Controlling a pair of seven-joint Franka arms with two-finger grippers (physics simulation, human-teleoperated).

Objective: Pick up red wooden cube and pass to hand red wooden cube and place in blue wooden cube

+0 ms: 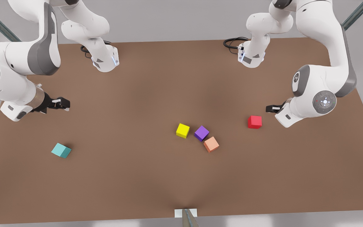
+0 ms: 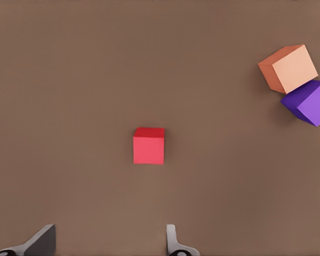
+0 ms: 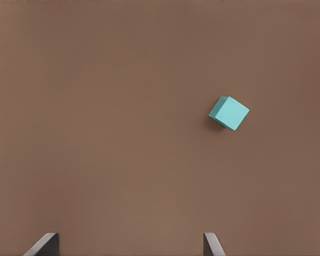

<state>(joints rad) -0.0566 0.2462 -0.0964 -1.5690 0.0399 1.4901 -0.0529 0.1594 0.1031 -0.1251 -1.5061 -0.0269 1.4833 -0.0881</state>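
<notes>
Fingers (image 2: 173, 242) spread on both grippers, left gripper (image 2: 109, 242) above red wooden cube (image 2: 148, 146)

Your left gripper (image 1: 271, 108) hangs at the front view's right, fingers (image 2: 173, 242) spread apart. Your right gripper (image 1: 63, 103) hangs at that view's left, its 2 fingers (image 3: 213, 245) likewise parted.

Front view overhead, wrists (seemingly) downward

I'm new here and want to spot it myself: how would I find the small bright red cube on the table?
On the brown table, find the cluster of three cubes near the middle. The small bright red cube sits alone toward the front view's right, near the left gripper. Unlike the paler salmon-orange cube, it touches nothing.
</notes>
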